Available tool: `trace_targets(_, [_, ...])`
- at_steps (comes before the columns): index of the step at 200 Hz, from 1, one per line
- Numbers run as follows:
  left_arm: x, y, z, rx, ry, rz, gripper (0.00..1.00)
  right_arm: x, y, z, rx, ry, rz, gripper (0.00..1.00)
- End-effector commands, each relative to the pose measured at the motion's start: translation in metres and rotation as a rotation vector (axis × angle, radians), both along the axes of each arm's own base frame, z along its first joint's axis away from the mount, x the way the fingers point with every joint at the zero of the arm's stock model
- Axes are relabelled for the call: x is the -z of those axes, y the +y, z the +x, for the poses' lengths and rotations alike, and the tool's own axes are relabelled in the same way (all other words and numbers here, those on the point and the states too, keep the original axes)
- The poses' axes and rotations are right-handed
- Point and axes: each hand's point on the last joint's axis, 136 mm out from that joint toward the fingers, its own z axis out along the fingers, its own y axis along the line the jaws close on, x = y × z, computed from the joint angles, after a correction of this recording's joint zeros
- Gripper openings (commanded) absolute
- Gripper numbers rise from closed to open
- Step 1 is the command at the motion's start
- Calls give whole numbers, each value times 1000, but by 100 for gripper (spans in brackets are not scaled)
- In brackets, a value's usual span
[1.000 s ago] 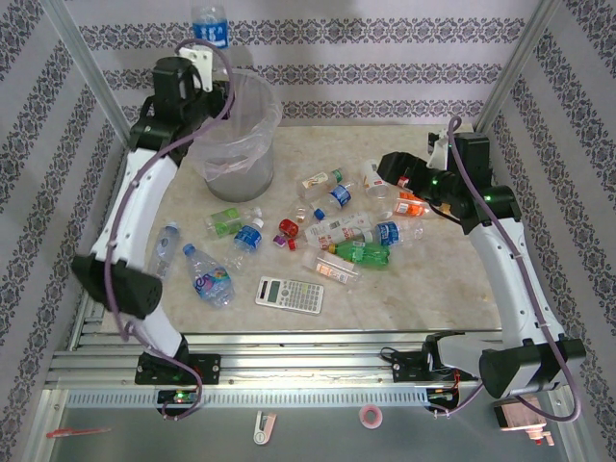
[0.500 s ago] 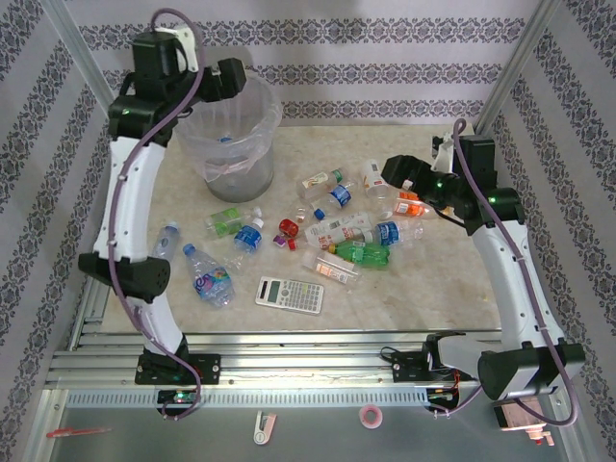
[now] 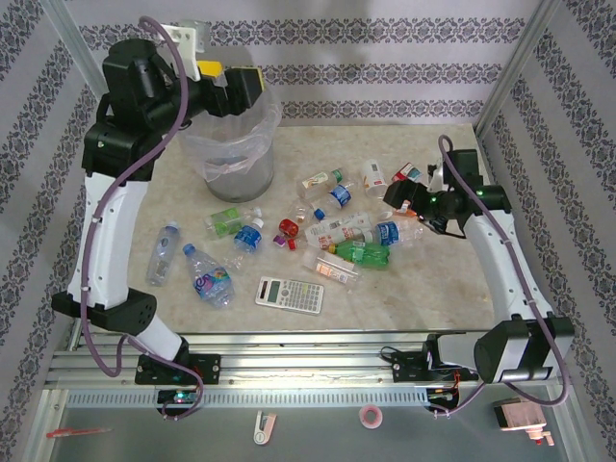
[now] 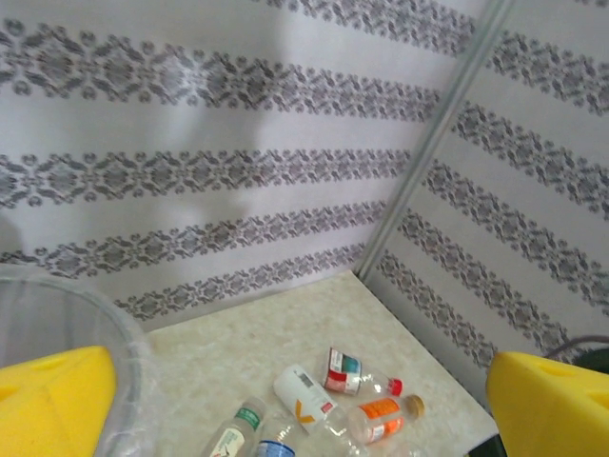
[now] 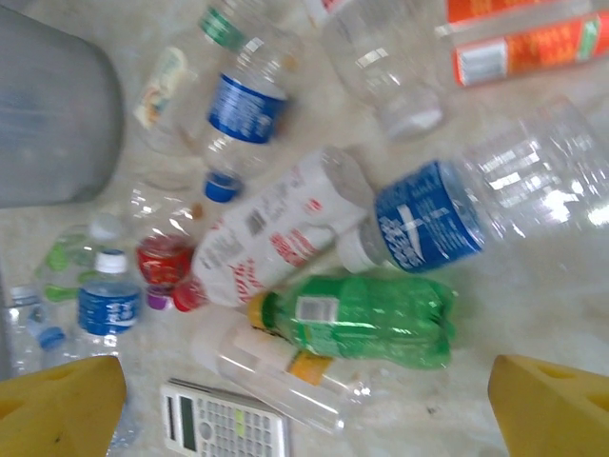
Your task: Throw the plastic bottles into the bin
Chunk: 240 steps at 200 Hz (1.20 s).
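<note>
The bin [image 3: 237,146] stands at the back left, grey and lined with a clear bag; its rim [image 4: 90,319] shows in the left wrist view. My left gripper [image 3: 234,85] hangs open over that rim with nothing between its yellow pads [image 4: 52,400]. Several plastic bottles lie in a heap mid-table, among them a green bottle [image 3: 364,253] [image 5: 371,319] and a blue-labelled bottle [image 3: 389,232] [image 5: 428,219]. My right gripper [image 3: 408,198] hovers open above the heap's right side, its fingers empty. An orange-labelled bottle [image 4: 381,416] lies at the heap's far right.
A grey calculator [image 3: 289,294] [image 5: 224,424] lies in front of the heap. Three more bottles [image 3: 210,276] lie at the left, near the left arm. Patterned walls and metal posts [image 3: 505,72] close in the table's back and sides.
My left gripper has opened and the blue-labelled bottle it held high over the bin is gone from it. The right gripper has come down towards the heap, still open.
</note>
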Motion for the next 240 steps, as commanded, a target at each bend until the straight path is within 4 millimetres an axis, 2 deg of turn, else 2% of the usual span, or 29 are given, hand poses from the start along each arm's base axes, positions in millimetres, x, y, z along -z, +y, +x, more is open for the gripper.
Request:
trace_targets(1, [-10,-19,-16,94,-94,28,100,22,-14,-10,65,81,-30,98])
trace_targets(32, [0,-34,-24,149,-109,35,100,41,-24,-10,154,123,8,98])
trace_targets(102, [21,-47,-36,198,-109,40,100,91,-54,5,378,202,145,98])
trace_targets(166, [29,-53,-44,209,-109,36,100,120,-61,30,443,248,185,98])
trace_targets(240, [34,-57,-45,196,-109,39,100,153,-65,41,519,311,206,94])
